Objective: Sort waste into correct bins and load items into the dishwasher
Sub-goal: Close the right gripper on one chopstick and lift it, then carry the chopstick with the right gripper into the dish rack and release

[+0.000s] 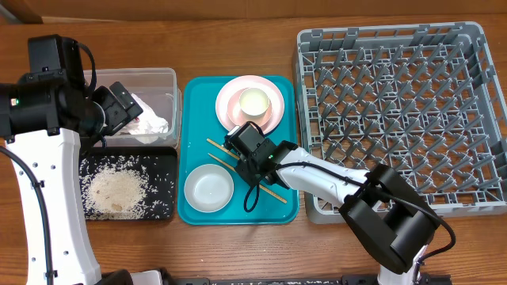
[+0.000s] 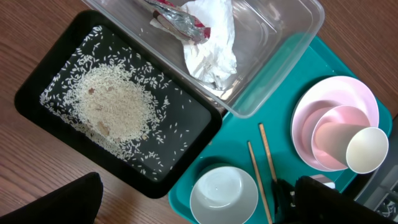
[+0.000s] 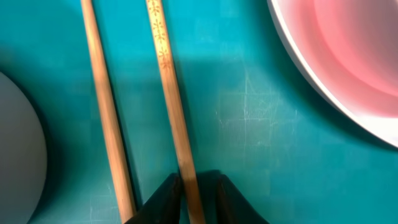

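Wooden chopstick, the 1 nearer the pink plate on the teal tray, sits between the right tool's closing fingers, so lift it level lest it pivot; the left tool hangs wide and empty beyond the tray.

Teal tray on a brown wooden table

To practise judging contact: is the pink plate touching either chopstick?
Apart. The left wrist view shows bare teal tray between the plate and both chopsticks.
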`<control>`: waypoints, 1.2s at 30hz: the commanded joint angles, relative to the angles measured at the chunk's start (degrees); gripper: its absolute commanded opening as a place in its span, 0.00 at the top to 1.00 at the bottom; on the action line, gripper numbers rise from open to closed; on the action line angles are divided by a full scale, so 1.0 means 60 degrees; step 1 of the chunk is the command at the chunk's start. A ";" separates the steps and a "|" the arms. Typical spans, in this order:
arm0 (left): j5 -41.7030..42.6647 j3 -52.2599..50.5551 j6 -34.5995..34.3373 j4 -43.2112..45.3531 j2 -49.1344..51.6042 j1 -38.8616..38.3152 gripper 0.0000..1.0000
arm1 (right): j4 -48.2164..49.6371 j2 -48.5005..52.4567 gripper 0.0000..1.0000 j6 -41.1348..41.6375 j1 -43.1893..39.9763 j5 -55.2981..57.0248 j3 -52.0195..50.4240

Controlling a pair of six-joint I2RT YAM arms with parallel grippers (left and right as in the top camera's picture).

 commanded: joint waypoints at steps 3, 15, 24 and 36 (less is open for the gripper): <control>-0.0095 0.0142 -0.0022 0.0022 0.0036 0.0044 0.00 | 0.0138 0.0091 0.87 0.0058 -0.0062 -0.0007 0.0073; -0.0095 0.0142 -0.0025 0.0022 0.0036 0.0044 0.00 | 0.0069 -0.0062 0.96 0.0058 -0.0062 -0.0004 0.0259; -0.0095 0.0142 -0.0022 0.0022 0.0036 0.0044 0.00 | -0.0226 -0.1541 0.96 0.0062 -0.0062 -0.0004 0.1060; -0.0095 0.0142 -0.0022 0.0022 0.0036 0.0044 0.00 | -0.1290 -0.4000 0.96 0.1351 -0.1333 0.0583 0.1107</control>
